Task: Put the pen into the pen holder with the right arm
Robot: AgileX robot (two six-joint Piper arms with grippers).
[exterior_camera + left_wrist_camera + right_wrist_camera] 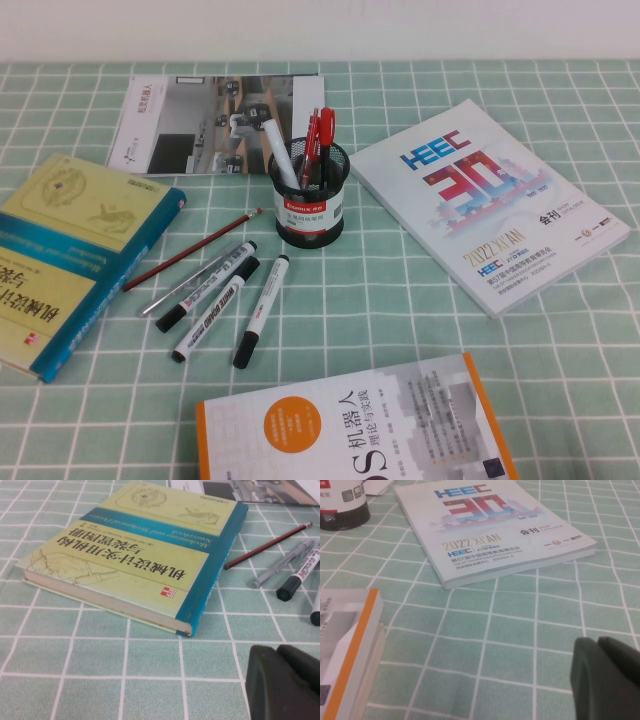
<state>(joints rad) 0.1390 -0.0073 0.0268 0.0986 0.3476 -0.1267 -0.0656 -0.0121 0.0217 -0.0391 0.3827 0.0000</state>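
pen [261, 310]: lies flat on the checked cloth, rightmost of the loose markers, near pen holder [309, 202] | right gripper [606, 677]: low over cloth beside HEEC magazine [490, 527], fingers together, holding nothing | left gripper [282, 682]: near yellow book [135, 550], fingers cannot tell

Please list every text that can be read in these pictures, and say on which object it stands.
"HEEC 30", "2022 XI'AN", "会刊": white magazine.
"机械设计实用机构与装置图册": green book.
"机器人": orange-edged book.
"WHITE BOARD": bold-lettered marker.
Pen, pen holder label, brochure: too small to read.
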